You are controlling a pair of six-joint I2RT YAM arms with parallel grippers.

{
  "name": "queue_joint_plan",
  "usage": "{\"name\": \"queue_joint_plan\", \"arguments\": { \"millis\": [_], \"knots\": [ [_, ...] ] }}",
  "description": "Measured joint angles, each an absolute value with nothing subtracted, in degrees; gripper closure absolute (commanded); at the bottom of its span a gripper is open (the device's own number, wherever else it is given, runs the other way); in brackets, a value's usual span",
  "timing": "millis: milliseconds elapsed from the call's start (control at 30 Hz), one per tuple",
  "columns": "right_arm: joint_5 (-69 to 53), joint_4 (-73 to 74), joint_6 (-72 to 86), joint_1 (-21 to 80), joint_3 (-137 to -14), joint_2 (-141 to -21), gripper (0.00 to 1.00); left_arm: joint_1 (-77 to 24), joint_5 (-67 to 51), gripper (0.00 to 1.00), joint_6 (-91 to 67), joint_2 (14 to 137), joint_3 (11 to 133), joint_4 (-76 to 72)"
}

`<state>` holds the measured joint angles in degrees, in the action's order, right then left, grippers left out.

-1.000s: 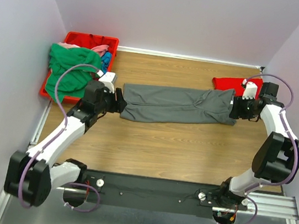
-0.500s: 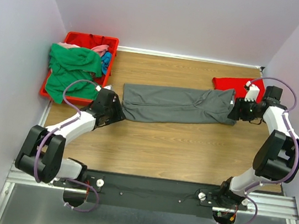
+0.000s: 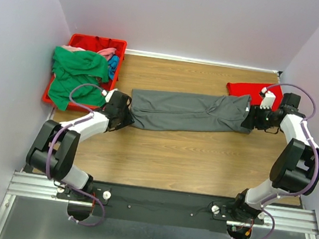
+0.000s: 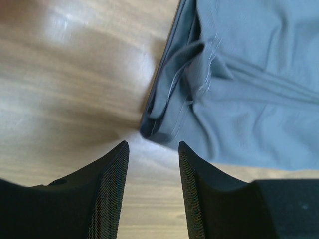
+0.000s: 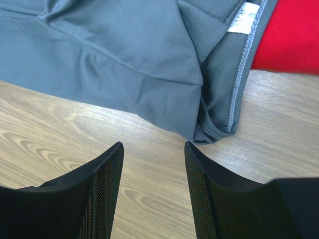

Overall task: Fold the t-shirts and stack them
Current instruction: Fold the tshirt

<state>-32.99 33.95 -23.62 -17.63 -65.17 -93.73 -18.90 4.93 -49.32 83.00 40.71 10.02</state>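
A dark grey t-shirt point(image 3: 190, 112) lies folded into a long strip across the middle of the table. My left gripper point(image 3: 127, 115) is low at its near left corner. In the left wrist view the gripper point(image 4: 152, 149) is open and empty, with the hem corner of the grey t-shirt point(image 4: 249, 99) just past the fingertips. My right gripper point(image 3: 247, 122) is at the shirt's near right corner. It point(image 5: 153, 149) is open too, over bare wood just short of the grey cloth point(image 5: 124, 50). A red t-shirt point(image 3: 244, 88) point(image 5: 294, 35) lies partly under the grey one's right end.
A red bin point(image 3: 93, 42) stands at the back left. A green t-shirt point(image 3: 76, 75) hangs over its front, and pink point(image 3: 105, 51) and blue point(image 3: 114, 62) cloth lie inside. Walls close in on the left, back and right.
My left arm has drawn in and dropped low, and its gripper has slid down to the grey shirt's near left corner. The right gripper has barely shifted.
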Motion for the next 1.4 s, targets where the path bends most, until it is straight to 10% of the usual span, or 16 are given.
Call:
{"name": "queue_joint_plan", "arguments": {
  "millis": [133, 533, 1400],
  "knots": [
    [-33.5, 34.0, -23.6, -17.6, -64.9, -93.7, 0.41, -19.0, 5.8, 0.48, -49.3, 86.1, 43.0, 9.9],
    [-34.0, 33.9, -23.6, -17.6, -64.4, -93.5, 0.41, -19.0, 6.0, 0.99, -47.6, 87.9, 43.5, 10.0],
    [-33.7, 34.4, -27.1, -17.8, -63.4, -92.6, 0.41, -19.0, 4.1, 1.0, -42.8, 78.6, 36.7, 9.1]
  ]
}}
